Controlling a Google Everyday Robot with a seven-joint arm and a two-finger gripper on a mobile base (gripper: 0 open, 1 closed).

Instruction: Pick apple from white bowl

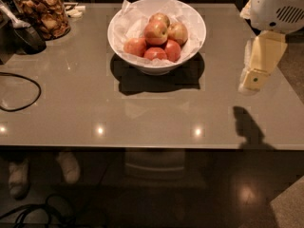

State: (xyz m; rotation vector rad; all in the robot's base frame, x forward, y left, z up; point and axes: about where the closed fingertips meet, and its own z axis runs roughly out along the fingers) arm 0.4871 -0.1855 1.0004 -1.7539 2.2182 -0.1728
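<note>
**Reader:** Where did the tool stand at this instant, and in what state?

**Annotator:** The tool (251,79) hung over the right part of the surface (142,118), to the right of the white bowl (156,68) and well apart from it. Whether it was apart or together could not be told from this view. No object was seen in it.

**Reader:** And the apple?

**Annotator:** The apple (156,32), pink-red over yellow-green, lay on top of the heap inside the white bowl. It rested on its neighbours, with the redder apples (164,52) just in front of it. Crinkled paper (127,19) lined the wall around the fruit. By appearance, the grasp had not yet begun.

**Reader:** What could have gone wrong from there?

**Annotator:** Three hazards were judged likely.
- (a) The apples touched one another, so an off-centre descent could have struck a neighbour, rolled the heap, or closed on a redder fruit instead.
- (b) The skin was round and glossy, so a grip set too high on the apple could have slipped off.
- (c) An approach from the right that came in too low could have hit the rim and pushed the bowl across the smooth surface, or snagged the paper and lifted it with the fruit.

The glass jar (42,13) and the cable (21,91) lay far to the left, probably outside the path.
</note>
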